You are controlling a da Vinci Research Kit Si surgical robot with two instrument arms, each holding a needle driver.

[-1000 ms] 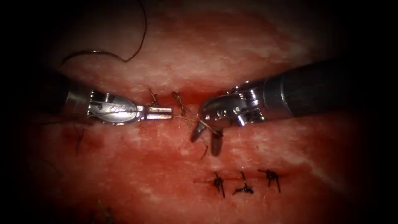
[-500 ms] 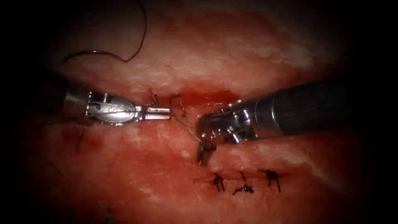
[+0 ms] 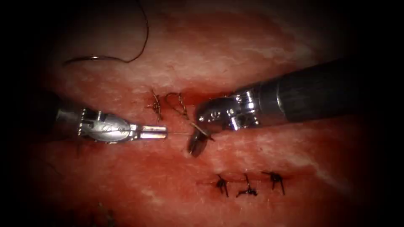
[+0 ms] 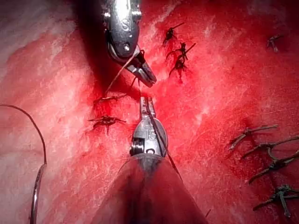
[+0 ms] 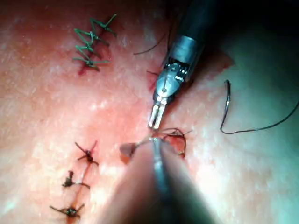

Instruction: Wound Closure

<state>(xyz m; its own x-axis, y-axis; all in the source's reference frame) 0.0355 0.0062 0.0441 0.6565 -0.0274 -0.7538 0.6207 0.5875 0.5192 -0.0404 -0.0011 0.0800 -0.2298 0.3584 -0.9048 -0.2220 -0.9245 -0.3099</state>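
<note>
My left tool (image 3: 165, 133) lies left of the open stretch of the cut (image 3: 198, 97), jaws shut on the thread (image 3: 179, 133), which runs as a taut thin line to my right tool (image 3: 193, 151). That tool's jaws point down and are shut on the same thread just below the cut. A loose loop (image 3: 176, 102) and a knot (image 3: 156, 105) sit at the cut's edge. The curved needle (image 3: 90, 58) lies free on the tissue at the upper left, held by neither tool. The left wrist view has both tips close together: left tool (image 4: 145, 99), right tool (image 4: 152, 83). The needle (image 5: 227, 105) also appears in the right wrist view.
Three dark tied stitches (image 3: 248, 188) sit in a row on the tissue below the right tool. Red fluid (image 3: 210, 96) pools in the cut. The needle's thread tail (image 3: 145, 29) curls upward at the top. More knotted stitches (image 4: 271, 158) lie beside the left tool's shaft.
The right tool's jaws, open around the thread a second ago, have closed on it. The left tool has drawn back left and downward, pulling the thread between the tools straight.
</note>
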